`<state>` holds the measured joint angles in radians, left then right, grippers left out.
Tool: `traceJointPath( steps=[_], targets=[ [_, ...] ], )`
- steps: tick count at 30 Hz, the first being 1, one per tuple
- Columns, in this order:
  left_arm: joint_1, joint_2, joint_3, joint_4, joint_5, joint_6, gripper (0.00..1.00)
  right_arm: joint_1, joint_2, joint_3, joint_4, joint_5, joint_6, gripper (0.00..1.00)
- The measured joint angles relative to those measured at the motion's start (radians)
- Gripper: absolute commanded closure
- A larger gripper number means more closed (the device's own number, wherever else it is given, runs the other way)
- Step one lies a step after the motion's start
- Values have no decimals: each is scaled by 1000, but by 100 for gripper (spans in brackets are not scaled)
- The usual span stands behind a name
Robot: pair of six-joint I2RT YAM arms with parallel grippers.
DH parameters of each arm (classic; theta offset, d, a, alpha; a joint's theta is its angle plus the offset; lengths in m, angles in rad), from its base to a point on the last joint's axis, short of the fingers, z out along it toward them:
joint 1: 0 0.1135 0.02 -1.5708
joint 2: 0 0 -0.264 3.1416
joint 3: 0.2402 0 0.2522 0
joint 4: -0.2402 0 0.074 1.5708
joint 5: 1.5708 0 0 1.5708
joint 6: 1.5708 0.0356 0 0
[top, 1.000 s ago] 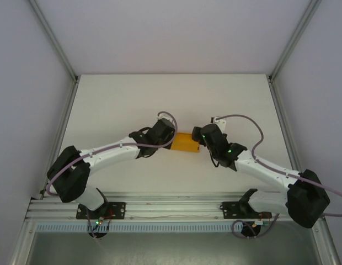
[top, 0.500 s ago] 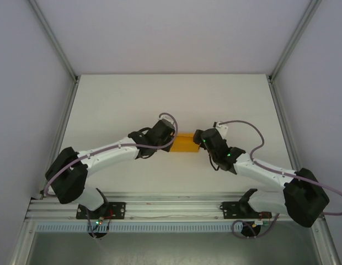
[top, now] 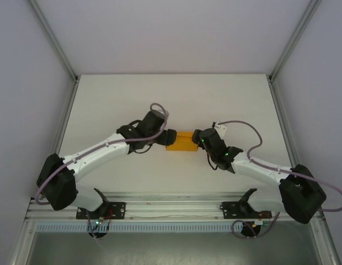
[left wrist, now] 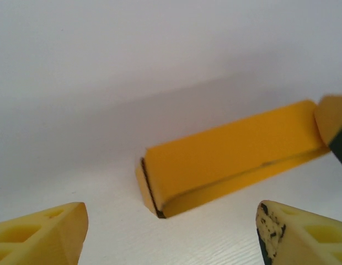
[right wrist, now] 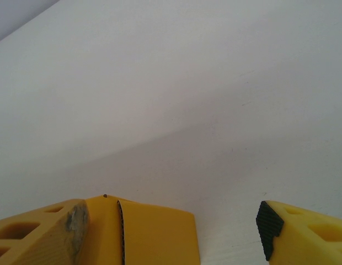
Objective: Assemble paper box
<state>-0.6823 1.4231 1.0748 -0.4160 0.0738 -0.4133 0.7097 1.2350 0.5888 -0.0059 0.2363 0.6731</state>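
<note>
Paper box (top: 181, 141) is laid closed on table (top: 176, 94) | left jaws are held spread, just off box's left end | right jaws are held spread, one fingertip (right wrist: 71, 221) touching box's right end | step judged: release; next: clean retreat is called for

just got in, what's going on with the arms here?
Both arms are working a paper box, already folded into a low box lying on the table between them. The left gripper is open just off one end, holding nothing. The right gripper is open too, one finger alongside the other end.
</note>
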Motion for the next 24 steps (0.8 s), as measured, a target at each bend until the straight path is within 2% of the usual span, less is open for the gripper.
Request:
traceJointPath(
  steps=[3, 7, 10, 13, 15, 17, 21, 24],
  targets=[
    [79, 38, 3, 25, 70, -33, 29, 0, 1, 0, 0, 0, 0, 20],
    [113, 94, -4, 42, 152, -51, 31, 0, 12, 2, -1, 0, 0, 21],
    [113, 106, -31, 63, 203, -70, 47, 0, 22, 4, 0, 1, 0, 21],
    [120, 97, -70, 123, 238, -90, 50, 0, 27, 4, 4, 2, 8, 21],
    [130, 79, -130, 188, 268, -102, 51, 0, 28, -5, 18, -2, 16, 24],
    [140, 61, -200, 269, 298, -112, 58, 0, 28, -31, 62, -16, 27, 25],
    [149, 44, -298, 443, 352, -121, 63, -4, 26, -106, 199, -35, 50, 33],
    [154, 43, -350, 547, 373, -125, 74, -10, 28, -152, 301, -58, 61, 40]
  ],
)
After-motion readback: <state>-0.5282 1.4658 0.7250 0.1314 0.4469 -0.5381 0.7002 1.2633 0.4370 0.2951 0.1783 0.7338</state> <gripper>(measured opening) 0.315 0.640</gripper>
